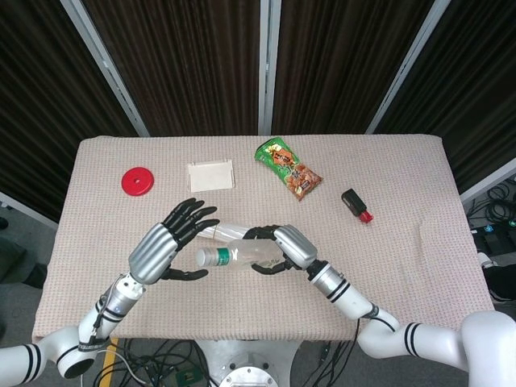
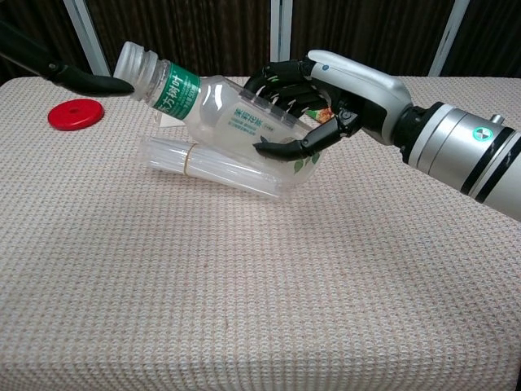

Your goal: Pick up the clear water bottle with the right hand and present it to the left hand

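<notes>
A clear water bottle (image 1: 242, 255) (image 2: 220, 110) with a green label band near its neck is held above the table, lying almost level with its neck pointing toward the robot's left. My right hand (image 1: 284, 247) (image 2: 326, 98) grips its lower body, fingers wrapped around it. My left hand (image 1: 165, 242) is open beside the bottle's neck, fingers spread, a fingertip (image 2: 98, 81) close to the bottle mouth. A whitish cap shows on the bottle.
A bundle of clear straws (image 2: 212, 167) (image 1: 216, 231) lies under the bottle. A red disc (image 1: 138, 181), a white paper pad (image 1: 210, 175), a green snack bag (image 1: 288, 168) and a small black and red object (image 1: 355, 205) sit farther back on the cloth-covered table (image 1: 403, 266).
</notes>
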